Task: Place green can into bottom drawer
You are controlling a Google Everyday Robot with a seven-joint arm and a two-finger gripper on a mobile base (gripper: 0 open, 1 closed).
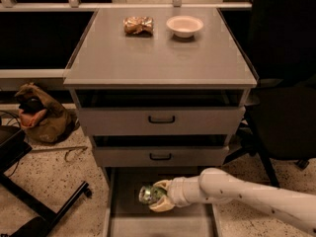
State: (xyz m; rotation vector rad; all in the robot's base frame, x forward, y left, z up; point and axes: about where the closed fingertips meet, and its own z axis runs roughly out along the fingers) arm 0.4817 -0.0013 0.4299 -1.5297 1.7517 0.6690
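Observation:
The green can [148, 194] is a small shiny green and silver can held in my gripper [157, 200], whose cream fingers are shut on it. My white arm reaches in from the lower right. The can hangs low inside the pulled-out bottom drawer [118, 216], a long grey tray below the cabinet, near its left-middle part. I cannot tell whether the can touches the drawer floor.
The grey cabinet top [158, 53] holds a gold-brown foil packet [138, 25] and a white bowl [184, 25]. Two upper drawers with black handles [161, 119] are slightly open. A brown bag [42, 115] and a black stand leg [44, 206] lie left; a dark chair [281, 112] stands right.

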